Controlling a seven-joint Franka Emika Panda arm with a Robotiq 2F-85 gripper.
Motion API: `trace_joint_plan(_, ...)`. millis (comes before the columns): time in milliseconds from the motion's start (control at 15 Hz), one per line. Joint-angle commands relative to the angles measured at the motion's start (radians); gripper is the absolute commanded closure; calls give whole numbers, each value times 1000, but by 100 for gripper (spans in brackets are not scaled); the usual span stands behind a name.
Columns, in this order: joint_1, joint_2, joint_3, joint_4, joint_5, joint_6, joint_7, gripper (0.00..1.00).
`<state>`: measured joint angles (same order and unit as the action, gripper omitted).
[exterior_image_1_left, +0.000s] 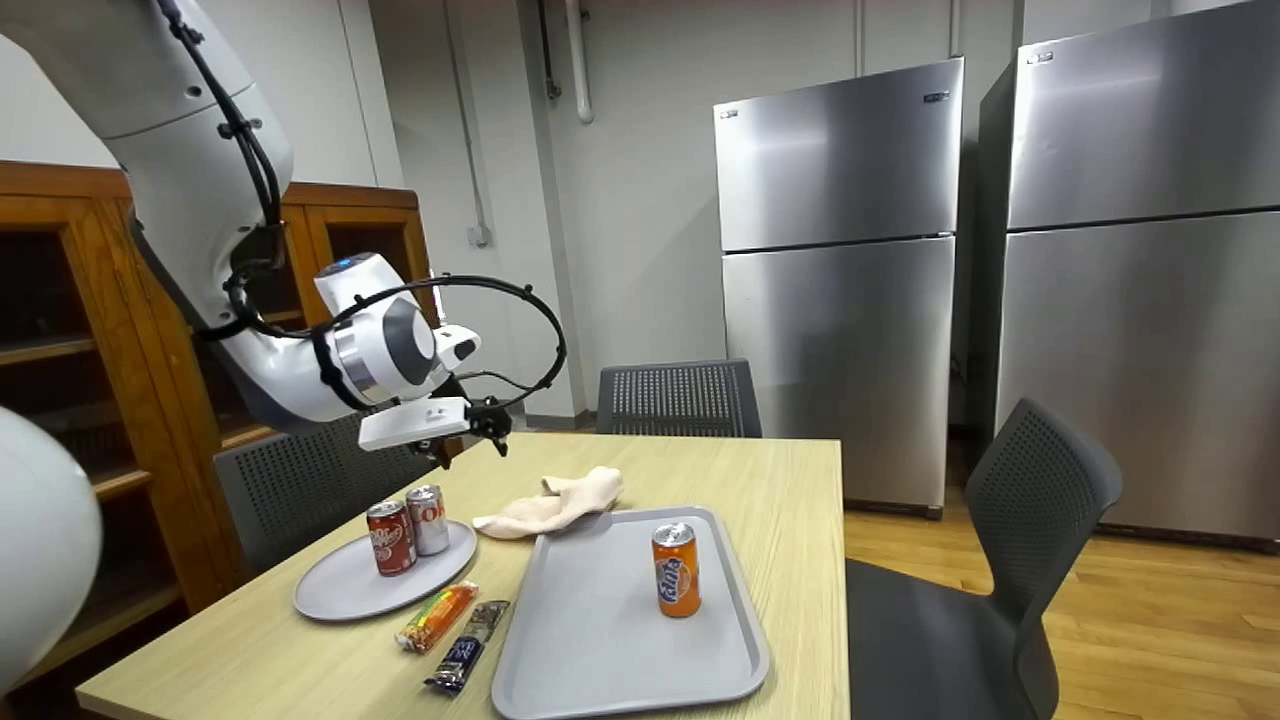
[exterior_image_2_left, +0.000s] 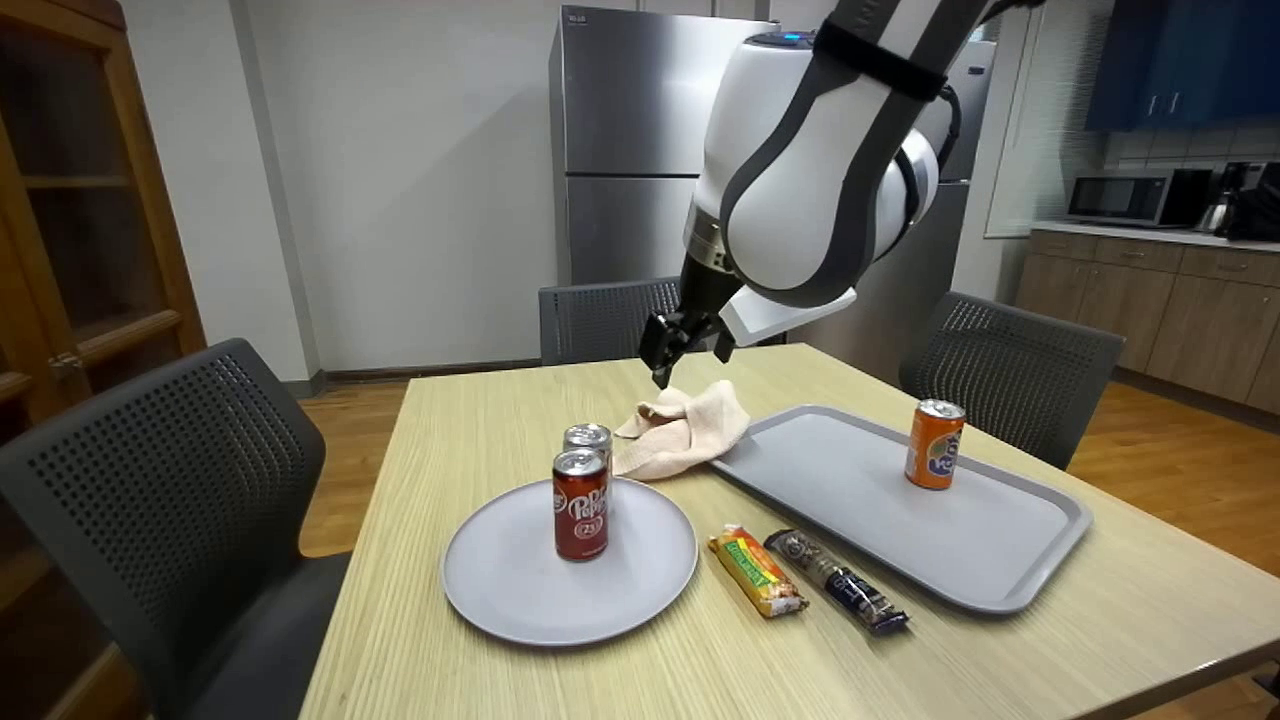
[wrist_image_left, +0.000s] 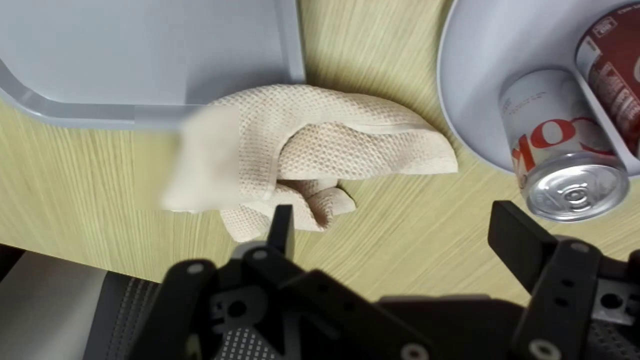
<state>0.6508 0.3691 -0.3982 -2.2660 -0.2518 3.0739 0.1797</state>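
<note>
A cream, textured cloth (wrist_image_left: 330, 145) lies rumpled below me, one part of it over a corner of the grey tray (exterior_image_2_left: 860, 500) and the rest on the pale worktop (exterior_image_2_left: 400, 660). In my wrist view its left portion is blurred. My jaws hang above the worktop near it, spread wide, with nothing between them; they stand apart from the cloth, and wood grain shows through their gap.

Just beside the cloth, on the other side from the tray, sits a round grey plate (exterior_image_2_left: 500, 590). On it two cans stand upright next to each other: a silver can (wrist_image_left: 555, 135) with red lettering, the closer to the cloth, and a dark red Dr Pepper can (exterior_image_2_left: 580, 510). An orange Fanta can (exterior_image_2_left: 936, 445) stands upright on the tray, well apart from the cloth. Between plate and tray, a yellow-and-orange bar (exterior_image_2_left: 757, 572) lies on the worktop, with a dark-wrapped bar (exterior_image_2_left: 838, 580) next to it on the tray side.

Farther out, grey chairs (exterior_image_1_left: 1055, 490) stand around the worktop. Steel fridges (exterior_image_1_left: 840, 330) rise behind it, along with a wooden cabinet (exterior_image_2_left: 95, 240) and, in an exterior view, a microwave (exterior_image_2_left: 1118, 197).
</note>
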Motion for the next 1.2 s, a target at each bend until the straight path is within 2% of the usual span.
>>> trace_joint_plan(0, 74, -3, -30, 33, -6, -50, 48, 0)
trace_joint_plan(667, 143, 41, -12, 118, 11, -103, 66, 0)
trace_joint_plan(867, 138, 68, 13, 157, 26, -126, 66, 0)
trace_joint_plan(933, 105, 73, 48, 172, -5, -135, 92, 0)
trace_joint_plan(1133, 83, 105, 91, 219, 5, -165, 104, 0)
